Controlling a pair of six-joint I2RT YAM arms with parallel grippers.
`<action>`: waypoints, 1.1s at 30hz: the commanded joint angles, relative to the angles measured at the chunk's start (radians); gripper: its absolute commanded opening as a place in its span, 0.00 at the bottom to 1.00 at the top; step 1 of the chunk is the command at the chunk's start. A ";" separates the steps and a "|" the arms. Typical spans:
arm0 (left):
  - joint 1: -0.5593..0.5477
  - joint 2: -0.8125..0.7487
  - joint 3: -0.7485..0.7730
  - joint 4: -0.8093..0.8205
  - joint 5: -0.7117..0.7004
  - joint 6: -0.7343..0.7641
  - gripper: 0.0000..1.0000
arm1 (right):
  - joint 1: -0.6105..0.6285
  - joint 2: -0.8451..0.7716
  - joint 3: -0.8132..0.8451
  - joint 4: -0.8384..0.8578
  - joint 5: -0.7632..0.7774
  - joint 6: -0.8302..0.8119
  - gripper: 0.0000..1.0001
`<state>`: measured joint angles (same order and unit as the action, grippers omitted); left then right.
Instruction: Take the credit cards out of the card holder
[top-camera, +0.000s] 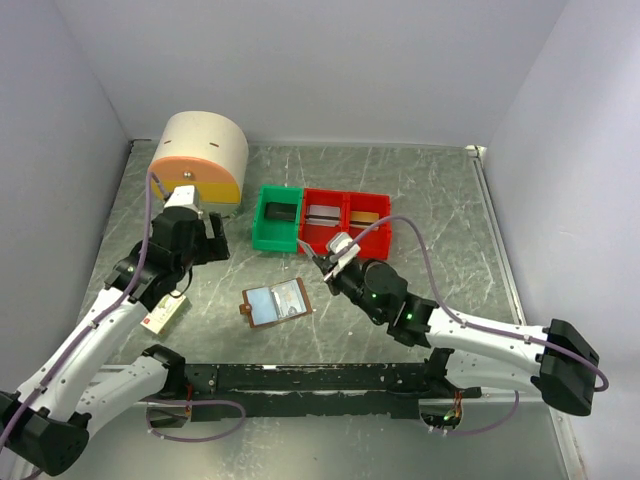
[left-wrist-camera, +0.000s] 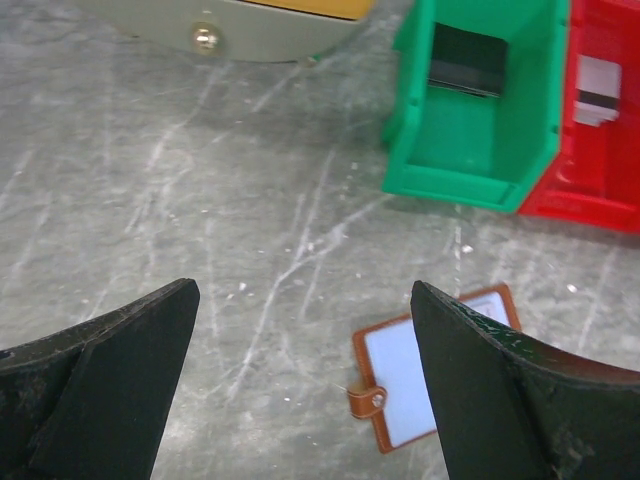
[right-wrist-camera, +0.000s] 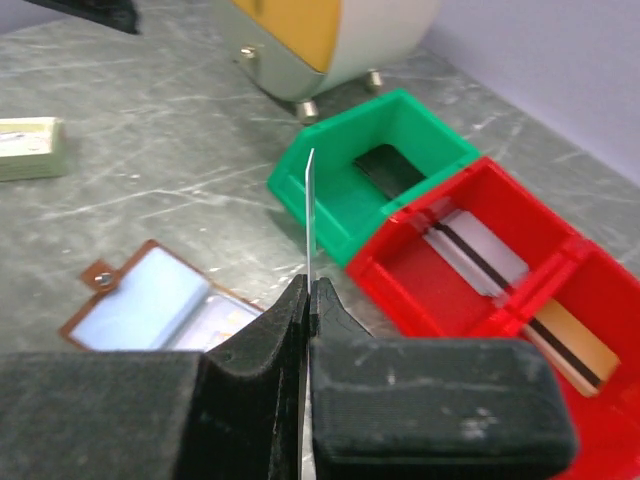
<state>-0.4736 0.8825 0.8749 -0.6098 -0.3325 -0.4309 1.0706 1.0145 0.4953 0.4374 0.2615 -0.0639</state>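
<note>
The right claw (right-wrist-camera: 308, 292) is clamped tight on 1 thin card (right-wrist-camera: 311, 210), held on edge. The left claw (left-wrist-camera: 302, 300) gapes wide with nothing in it. The card holder (top-camera: 277, 303) lies open on the desk (top-camera: 430, 200) between both arms, near the green bin (top-camera: 259, 232).

Lab: walled test table (top-camera: 450, 200), robot arms (top-camera: 100, 330)
</note>
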 joint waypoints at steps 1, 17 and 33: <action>0.029 -0.025 0.008 -0.041 -0.101 -0.019 1.00 | -0.036 -0.015 0.054 -0.079 0.162 -0.056 0.00; 0.030 -0.113 -0.014 -0.036 -0.109 -0.014 1.00 | -0.493 0.230 0.381 -0.341 -0.425 -0.066 0.00; 0.030 -0.093 -0.010 -0.044 -0.096 -0.006 1.00 | -0.386 0.609 0.656 -0.570 -0.188 -0.606 0.00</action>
<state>-0.4484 0.7906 0.8684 -0.6384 -0.4252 -0.4450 0.6876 1.5681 1.1168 -0.1127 -0.0002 -0.5186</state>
